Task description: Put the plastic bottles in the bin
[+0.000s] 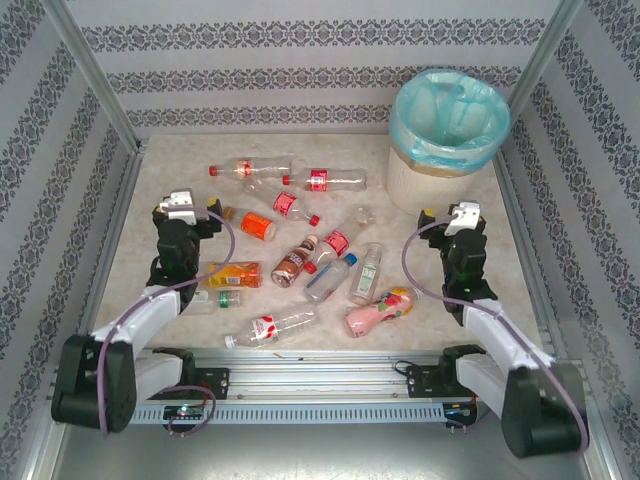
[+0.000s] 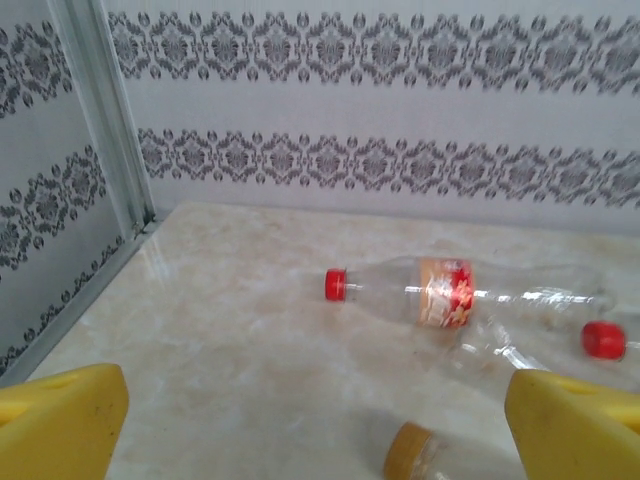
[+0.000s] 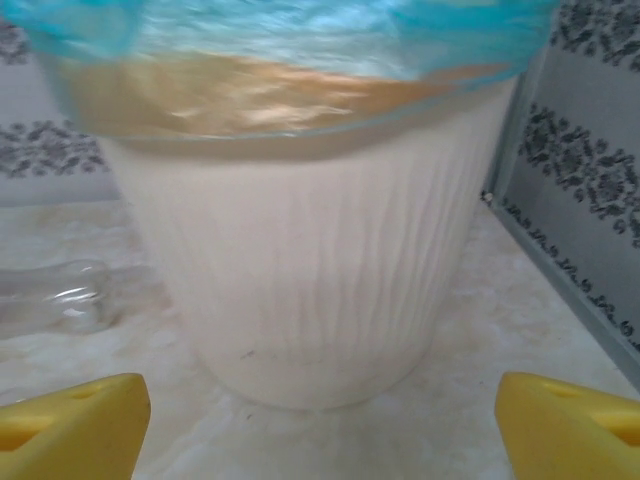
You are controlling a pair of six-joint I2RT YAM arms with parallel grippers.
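Several plastic bottles [image 1: 300, 250] lie scattered on the beige table, among them a pink one [image 1: 380, 310] and an orange-labelled one [image 1: 255, 224]. The cream bin [image 1: 447, 140] with its blue liner stands at the far right. My left gripper [image 1: 203, 208] is open over the table's left side, with nothing between its yellow fingers [image 2: 60, 420]. Ahead of it lie a clear red-capped bottle [image 2: 440, 292] and an orange-capped bottle [image 2: 410, 452]. My right gripper [image 1: 447, 213] is open and empty just in front of the bin [image 3: 310, 250], its fingers [image 3: 570, 425] spread wide.
Patterned walls and metal posts [image 1: 95, 80] enclose the table on three sides. A clear bottle [image 3: 55, 295] lies left of the bin's base. Bottles lie ahead of the left gripper. The arm bases sit on a rail [image 1: 320, 375] at the near edge.
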